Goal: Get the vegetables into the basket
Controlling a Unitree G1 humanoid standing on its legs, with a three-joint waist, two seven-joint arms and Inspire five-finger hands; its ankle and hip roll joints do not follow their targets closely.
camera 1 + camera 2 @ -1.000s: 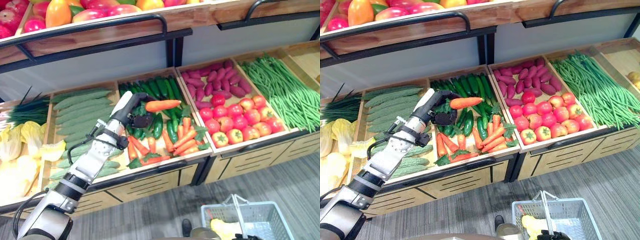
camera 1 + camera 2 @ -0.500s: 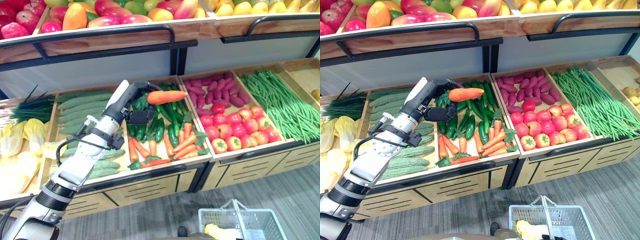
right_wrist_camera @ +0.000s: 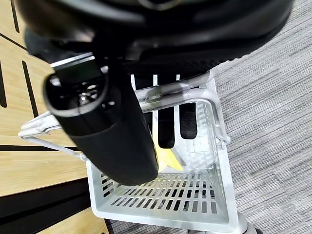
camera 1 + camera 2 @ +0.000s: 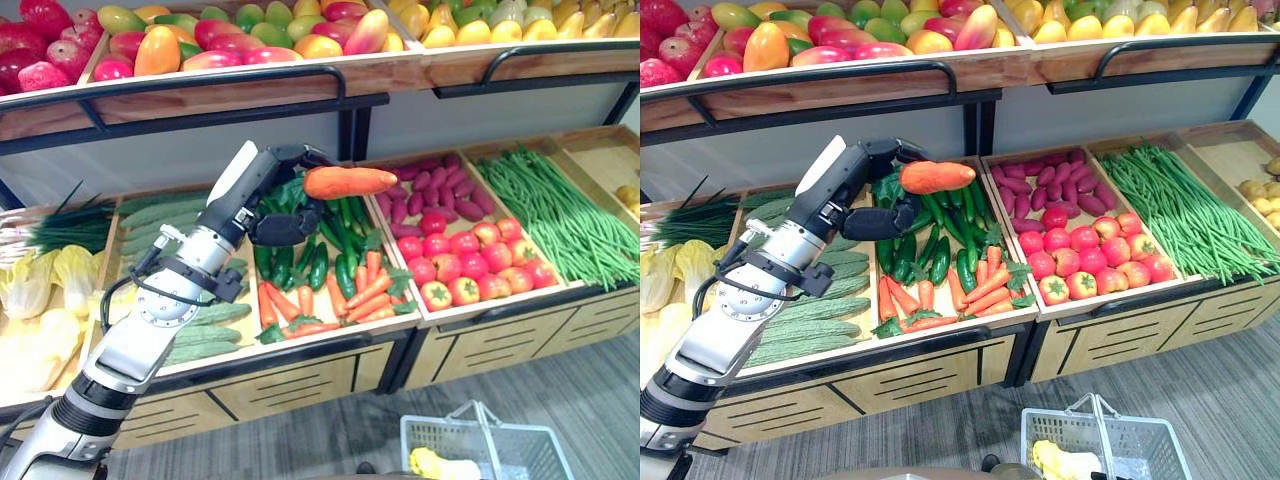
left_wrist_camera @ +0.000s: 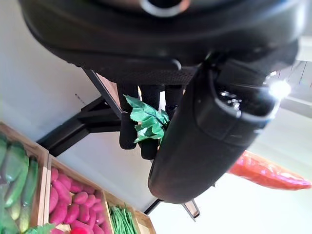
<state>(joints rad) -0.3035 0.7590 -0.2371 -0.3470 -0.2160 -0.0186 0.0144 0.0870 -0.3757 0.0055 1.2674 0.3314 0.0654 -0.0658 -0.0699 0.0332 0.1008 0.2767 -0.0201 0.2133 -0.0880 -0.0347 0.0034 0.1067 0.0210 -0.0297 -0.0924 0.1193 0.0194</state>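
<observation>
Left hand clenched round carrot — higher above the crate than before — right hand gripping basket handle.

left hand lifted carrot higher, clear of crate

The basket is cut off below, its yellow contents perhaps produce.

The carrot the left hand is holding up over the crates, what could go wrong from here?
The left hand grips the carrot by its leafy end, with the orange body sticking out sideways, so it might swing or slip out on the way. The basket, held by its handle in the right hand, sits low by the floor, well below the carrot, so a release from this height could miss.
</observation>
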